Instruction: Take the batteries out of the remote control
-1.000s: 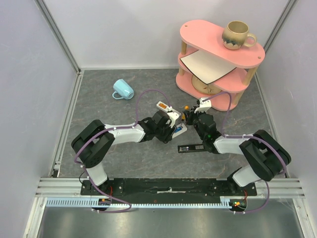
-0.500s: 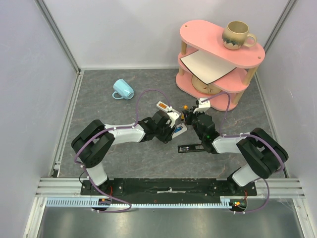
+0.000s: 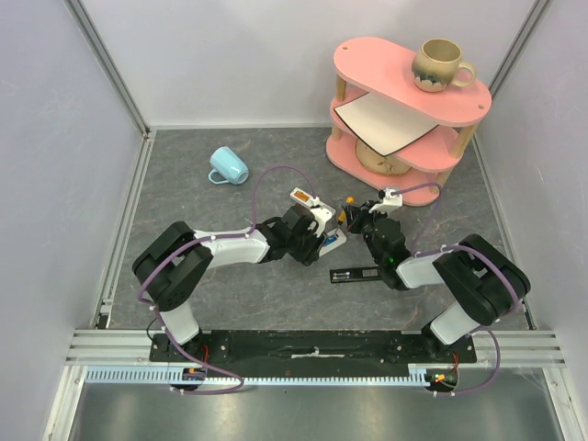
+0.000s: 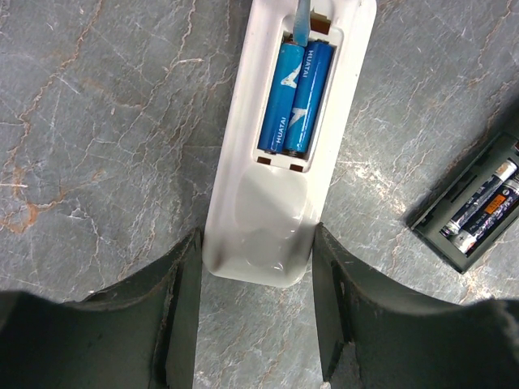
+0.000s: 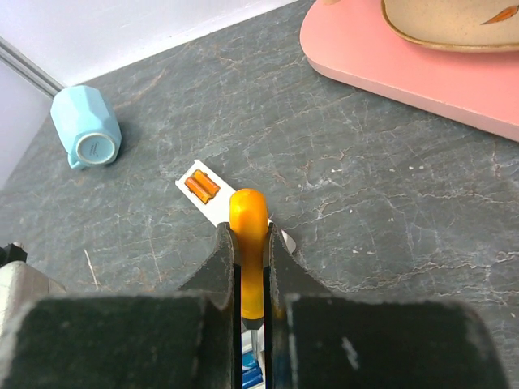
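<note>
- Blue mug: lies on its side on the bench, well to the left of the white remote and beyond it. Not involved.
- Left pincer: clamped on the white remote's near end, one finger against each long side. No change over the last second.
- Blue batteries: two, side by side, both seated in the white remote's open bay.
- Screwdriver: shaft tip rests at the far end of the left cell.
- Right pincer: clenched on the orange handle. Its wrist has swung rightward, away from the white remote, while the handle stays by the bay.
- Assessment: levering appears begun; neither cell is lifted yet.
- Black remote: just right of the white remote, open, cells inside.
</note>
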Robot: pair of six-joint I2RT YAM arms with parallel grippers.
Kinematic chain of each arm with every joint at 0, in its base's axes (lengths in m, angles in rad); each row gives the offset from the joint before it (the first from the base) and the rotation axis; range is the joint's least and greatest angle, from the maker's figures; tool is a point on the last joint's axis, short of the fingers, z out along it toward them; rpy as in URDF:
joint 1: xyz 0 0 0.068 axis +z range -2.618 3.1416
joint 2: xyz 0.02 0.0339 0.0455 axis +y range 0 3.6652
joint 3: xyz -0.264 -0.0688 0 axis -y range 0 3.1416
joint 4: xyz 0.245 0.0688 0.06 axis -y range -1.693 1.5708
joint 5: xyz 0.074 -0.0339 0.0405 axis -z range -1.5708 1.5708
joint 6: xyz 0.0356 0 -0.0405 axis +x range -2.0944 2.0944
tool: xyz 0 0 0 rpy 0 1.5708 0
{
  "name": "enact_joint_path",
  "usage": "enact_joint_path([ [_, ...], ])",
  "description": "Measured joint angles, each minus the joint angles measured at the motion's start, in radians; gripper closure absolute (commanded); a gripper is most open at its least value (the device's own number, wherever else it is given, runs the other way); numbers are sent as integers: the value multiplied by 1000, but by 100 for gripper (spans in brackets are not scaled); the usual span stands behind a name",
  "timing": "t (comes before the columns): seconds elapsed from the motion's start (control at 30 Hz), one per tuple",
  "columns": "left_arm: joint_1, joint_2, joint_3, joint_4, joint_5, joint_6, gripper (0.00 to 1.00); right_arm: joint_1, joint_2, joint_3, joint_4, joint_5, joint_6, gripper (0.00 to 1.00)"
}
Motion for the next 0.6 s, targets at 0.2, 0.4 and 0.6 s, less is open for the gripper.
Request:
enact_joint_path([
  [0.2,0,0,4,-15,-2,0,98,-26,24,-20,56,-31,87,100],
  [0.4,2,0,8,-28,-3,0,98,-74,10,-55,77,-98,171,100],
  [0.6,3,2,13,-28,-2,0,98,-59,-36,-72,79,-214,259,100],
])
